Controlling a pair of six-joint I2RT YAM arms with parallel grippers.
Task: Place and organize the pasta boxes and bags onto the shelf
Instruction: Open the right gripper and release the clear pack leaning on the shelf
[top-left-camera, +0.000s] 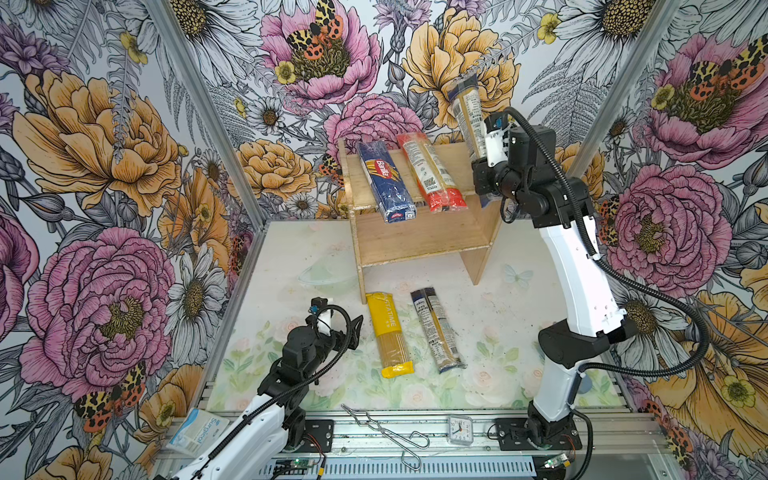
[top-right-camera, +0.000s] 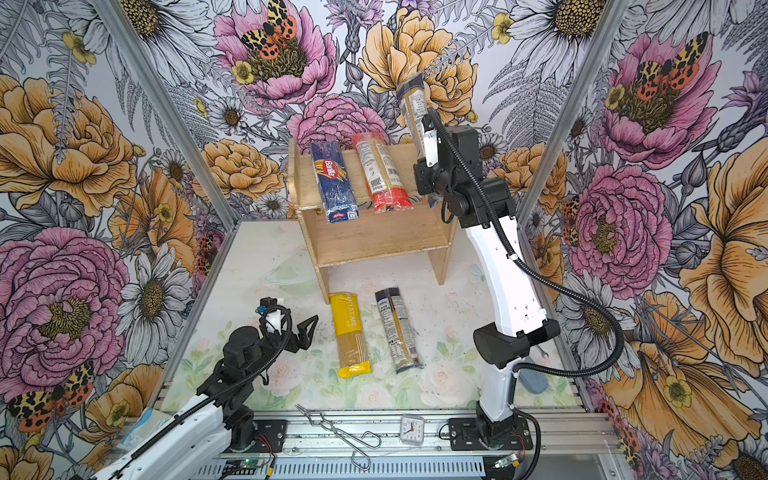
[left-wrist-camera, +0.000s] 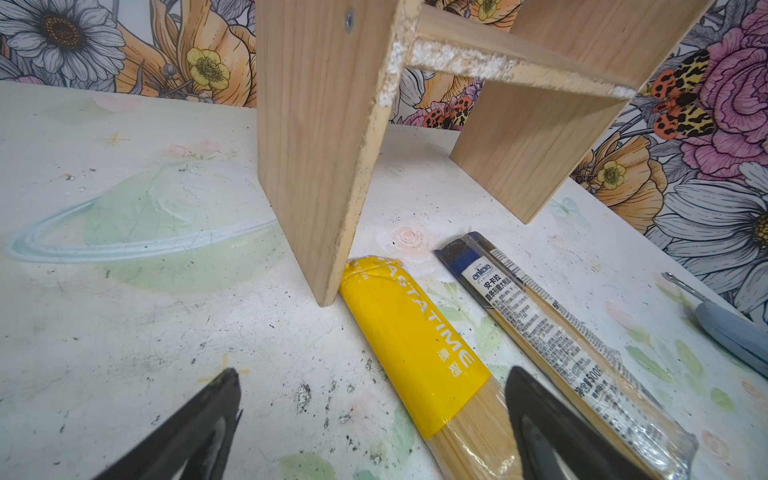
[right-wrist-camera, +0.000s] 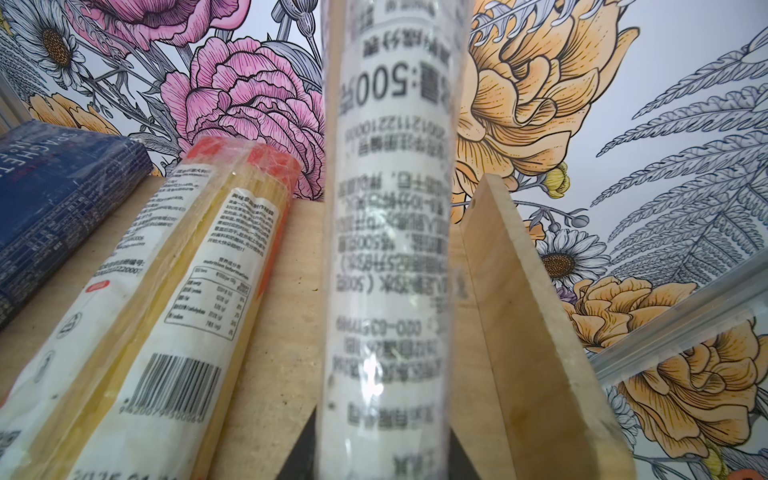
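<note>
The pale wooden shelf (top-left-camera: 415, 237) (top-right-camera: 374, 241) stands at the back of the table. On its top board lie a dark blue Barilla pack (top-left-camera: 386, 183) (right-wrist-camera: 54, 208) and a red-ended clear pack (top-left-camera: 430, 174) (right-wrist-camera: 166, 311). My right gripper (top-left-camera: 482, 166) (right-wrist-camera: 382, 419) is shut on a clear pack with dark ends (top-left-camera: 469, 112) (right-wrist-camera: 390, 249). That pack tilts steeply upward over the top board's right end, between the red-ended pack and the side panel. A yellow pack (top-left-camera: 388, 332) (left-wrist-camera: 415, 345) and another clear dark-ended pack (top-left-camera: 436, 328) (left-wrist-camera: 561, 332) lie on the table before the shelf. My left gripper (top-left-camera: 338, 322) (left-wrist-camera: 374, 378) is open, low beside the yellow pack.
Along the front rail lie a white-blue Surgical packet (top-left-camera: 199, 430), metal tongs (top-left-camera: 386, 432) and a small clock (top-left-camera: 460, 430). A grey-handled tool (left-wrist-camera: 727, 328) (top-right-camera: 534, 380) lies at the table's right edge. Floral walls close in on three sides.
</note>
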